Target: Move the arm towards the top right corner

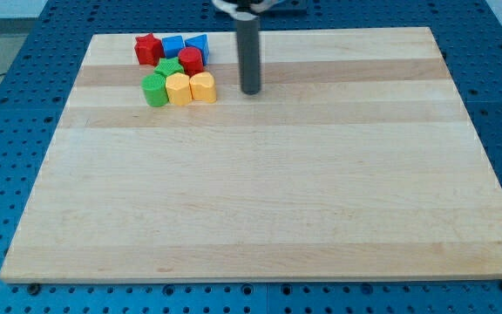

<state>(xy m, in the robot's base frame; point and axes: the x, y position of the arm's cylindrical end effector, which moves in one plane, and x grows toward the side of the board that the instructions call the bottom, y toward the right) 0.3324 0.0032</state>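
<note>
My tip [250, 91] rests on the wooden board [260, 192] near the view's top, left of centre. It stands apart from the blocks, a short way to the right of the yellow rounded block [203, 87]. To the left lies a tight cluster: two yellow blocks [179, 89], a green cylinder [155, 90], a green star-like block [169, 68], a red hexagonal block [191, 60], a red star-like block [148, 49], a blue cube [172, 46] and a blue triangular block [199, 44]. The board's top right corner [429, 31] is far to the tip's right.
The board lies on a blue perforated table [7, 131]. The arm's rod [249, 52] comes down from the view's top edge. All blocks sit in the board's top left area.
</note>
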